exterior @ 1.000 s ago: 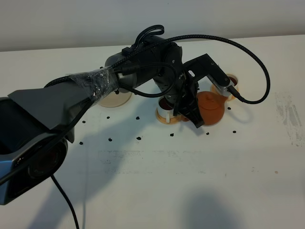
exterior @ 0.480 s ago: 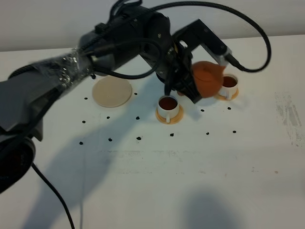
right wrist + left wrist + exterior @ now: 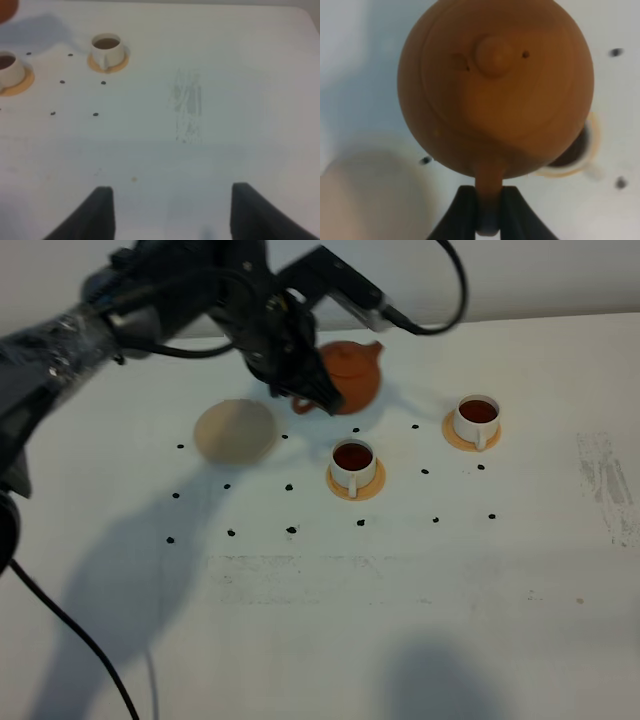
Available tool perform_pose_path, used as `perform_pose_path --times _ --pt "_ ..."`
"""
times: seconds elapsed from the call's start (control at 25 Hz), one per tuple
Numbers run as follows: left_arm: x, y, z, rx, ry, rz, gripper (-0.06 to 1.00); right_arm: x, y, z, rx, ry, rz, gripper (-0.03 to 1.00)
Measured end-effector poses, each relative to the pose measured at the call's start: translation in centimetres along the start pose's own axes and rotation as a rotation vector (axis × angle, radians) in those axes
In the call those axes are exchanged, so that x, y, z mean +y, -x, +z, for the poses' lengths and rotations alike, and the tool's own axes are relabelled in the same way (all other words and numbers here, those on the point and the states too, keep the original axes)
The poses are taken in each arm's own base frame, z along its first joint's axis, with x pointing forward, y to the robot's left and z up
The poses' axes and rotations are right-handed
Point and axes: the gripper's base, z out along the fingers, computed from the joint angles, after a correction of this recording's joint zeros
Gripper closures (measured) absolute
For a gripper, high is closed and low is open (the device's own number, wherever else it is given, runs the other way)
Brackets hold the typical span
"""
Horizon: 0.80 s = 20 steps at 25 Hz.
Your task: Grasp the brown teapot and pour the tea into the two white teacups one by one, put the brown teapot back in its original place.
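Note:
My left gripper is shut on the loop handle of the brown teapot and holds it upright in the air, between the cream-beige saucer and the cups. In the left wrist view the teapot fills the frame, with my left gripper clamped on its handle. Two white teacups on orange-tan coasters hold dark tea: one in the middle, one to the right. Both show in the right wrist view. My right gripper is open and empty over bare table.
Small dark specks are scattered on the white table around the cups and saucer. A scuffed patch marks the table at the right. The left arm and its cable hang over the back of the table.
My left gripper has carried the teapot up and to the left, from beside the right cup to a spot behind the middle cup, near the saucer. The teapot has come level.

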Motion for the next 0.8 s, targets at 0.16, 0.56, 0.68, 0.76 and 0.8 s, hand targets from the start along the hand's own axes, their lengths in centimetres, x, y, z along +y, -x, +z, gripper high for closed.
perform_pose_path --times 0.16,0.56,0.68,0.76,0.8 --pt "2.1 -1.0 -0.1 0.014 0.024 -0.039 0.84 0.0 0.0 0.0 0.000 0.000 0.000 0.45" --pt "4.1 -5.0 -0.1 0.007 0.070 -0.125 0.84 0.0 0.0 0.0 0.000 0.000 0.000 0.45" --pt "4.8 -6.3 -0.6 0.019 0.078 -0.161 0.84 0.0 0.0 0.0 0.000 0.000 0.000 0.45" --pt "5.3 -7.1 -0.7 0.025 0.084 -0.189 0.84 0.0 0.0 0.0 0.000 0.000 0.000 0.45" --pt "5.5 -7.5 -0.6 0.032 0.085 -0.204 0.84 0.0 0.0 0.0 0.000 0.000 0.000 0.45"
